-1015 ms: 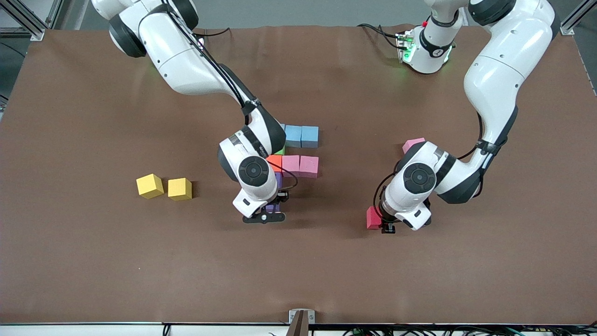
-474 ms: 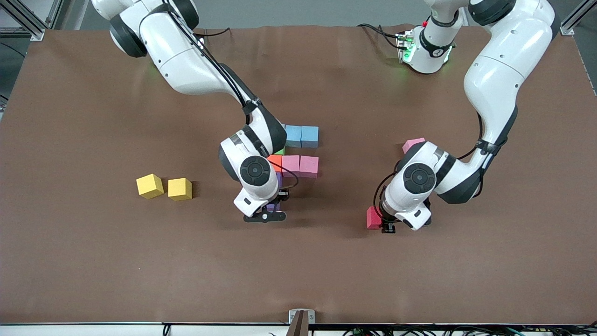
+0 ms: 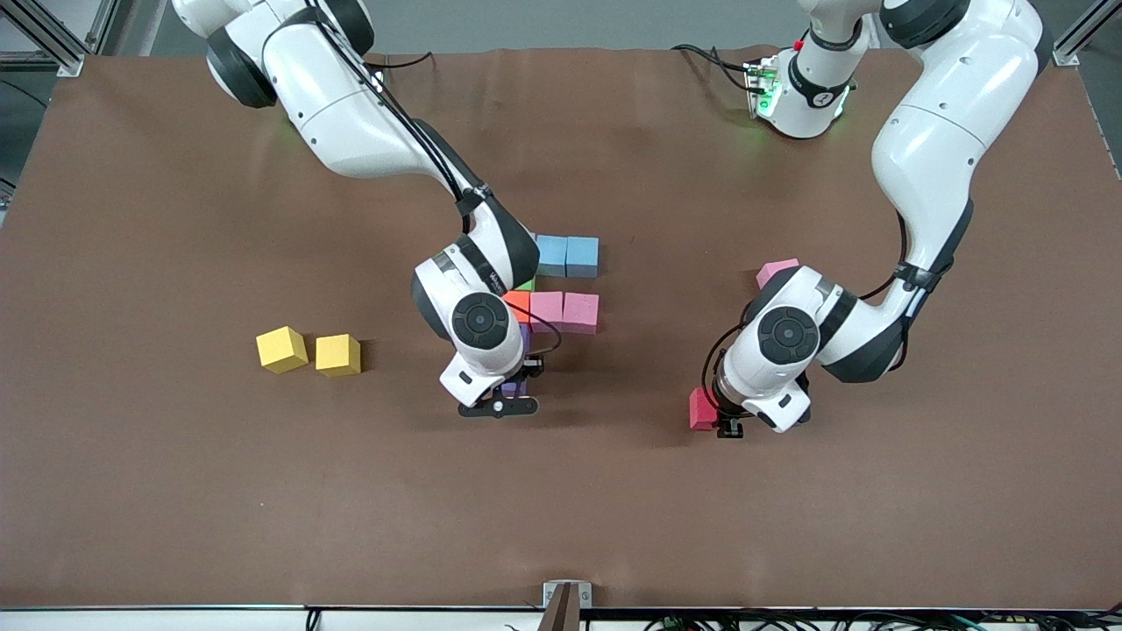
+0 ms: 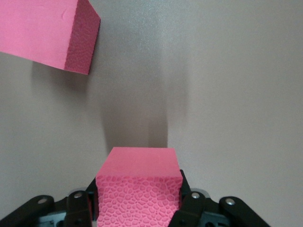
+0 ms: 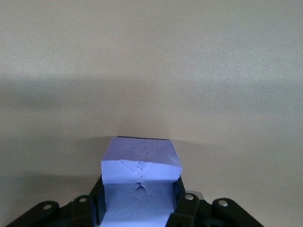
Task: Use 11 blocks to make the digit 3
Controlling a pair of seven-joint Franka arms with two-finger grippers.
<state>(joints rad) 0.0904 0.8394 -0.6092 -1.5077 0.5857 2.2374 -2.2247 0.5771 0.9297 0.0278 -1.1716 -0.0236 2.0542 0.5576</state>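
Note:
The partly built digit 3 lies mid-table: two light blue blocks (image 3: 566,256), a green block (image 3: 527,284), an orange block (image 3: 516,304), two pink blocks (image 3: 564,311) and a purple block (image 3: 524,337) half hidden by the right arm. My right gripper (image 3: 508,394) (image 5: 140,205) is shut on a second purple block (image 3: 514,388) (image 5: 140,184), just nearer the camera than that column. My left gripper (image 3: 717,416) (image 4: 138,205) is shut on a red block (image 3: 700,409) (image 4: 138,189), low over the table toward the left arm's end. A loose pink block (image 3: 776,270) peeks out from under the left arm.
Two yellow cubes (image 3: 281,349) (image 3: 338,355) sit side by side toward the right arm's end. In the left wrist view another pinkish-red block (image 4: 47,33) lies on the brown mat (image 3: 561,508) a short way from the held one.
The right gripper has edged slightly toward the figure with the purple block in it. The left arm has not moved.

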